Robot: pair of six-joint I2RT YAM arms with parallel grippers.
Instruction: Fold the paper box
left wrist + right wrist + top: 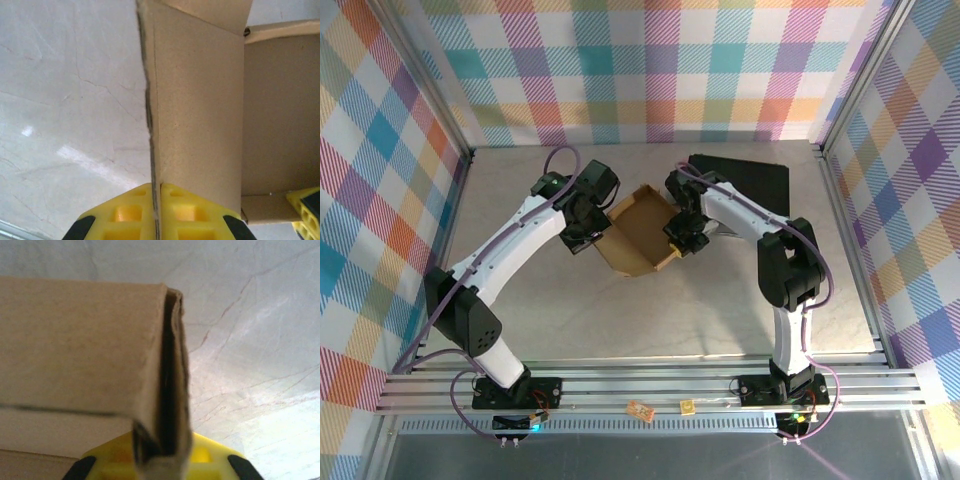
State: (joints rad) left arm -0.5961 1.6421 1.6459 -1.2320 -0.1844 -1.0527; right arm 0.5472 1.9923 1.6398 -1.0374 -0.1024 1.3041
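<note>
**Pinched from both sides**

I saw the paper box (638,232) sitting mid-surface (620,320) between the arms. The left end effector (159,202) was clamped on the edge of its left wall. The right end effector (161,457) gripped a doubled wall opposite. A black case (750,180) lay to the right and a little behind, and open room stretched toward me.

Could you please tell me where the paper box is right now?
The paper box sits mid-table in the top view, held between the left gripper and right gripper, to the left of the black case and a little in front of it.
</note>
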